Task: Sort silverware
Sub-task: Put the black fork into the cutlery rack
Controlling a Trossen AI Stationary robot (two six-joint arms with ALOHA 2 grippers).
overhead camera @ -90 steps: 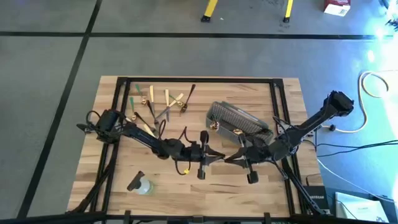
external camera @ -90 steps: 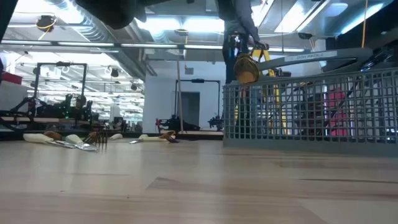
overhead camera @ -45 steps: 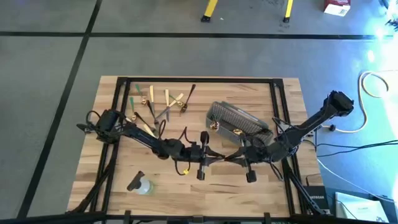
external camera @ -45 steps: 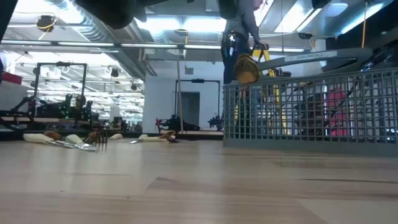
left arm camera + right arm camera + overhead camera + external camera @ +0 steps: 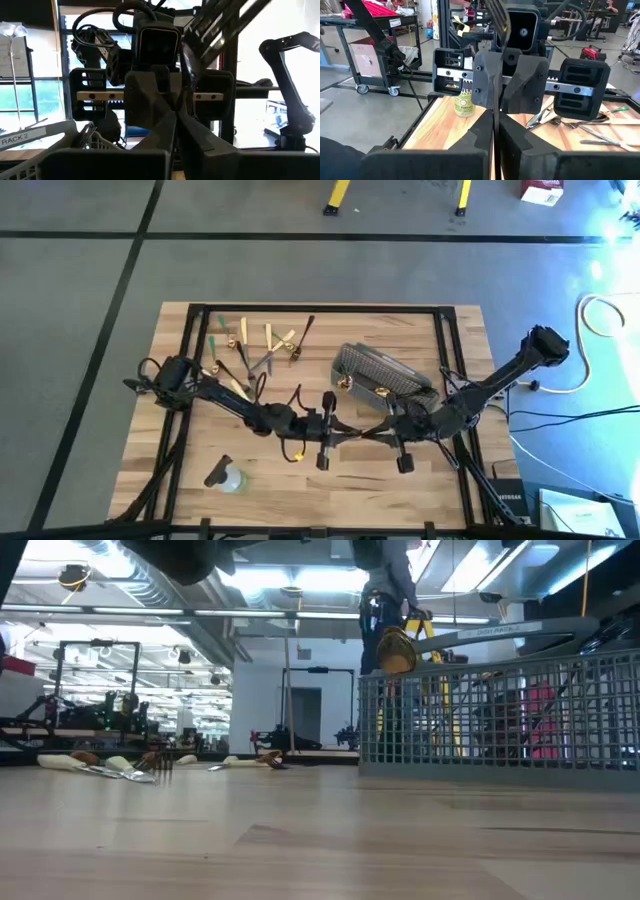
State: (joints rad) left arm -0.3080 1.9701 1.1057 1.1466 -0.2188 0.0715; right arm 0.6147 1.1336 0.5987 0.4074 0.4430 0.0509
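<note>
Two arms reach in over the table (image 5: 400,330) from opposite sides and meet nose to nose at its near middle, a pose that looks like a handover, probably so a piece can be turned or passed toward the sorting side. Behind the right arm stands the wire basket (image 5: 385,372), presumably where sorted pieces go; one gold utensil (image 5: 342,383) already stands at its left end, its head poking above the rim. The left tool (image 5: 335,430) and the right tool (image 5: 388,432) face each other, near but apart. Each wrist view shows its own fingers drawn narrow, pressed almost together. Bridging the space between the tools is a slim dark fork (image 5: 360,430); in the right wrist view its tines rise above the facing tool. Both tools appear to pinch it, though I cannot tell which one truly bears it. Most of the loose silverware (image 5: 250,345), tan, black and green, lies scattered on the far left of the table, well apart from the basket and unsorted. A small bottle (image 5: 228,477) stands near the front left edge, clear of the work.
</note>
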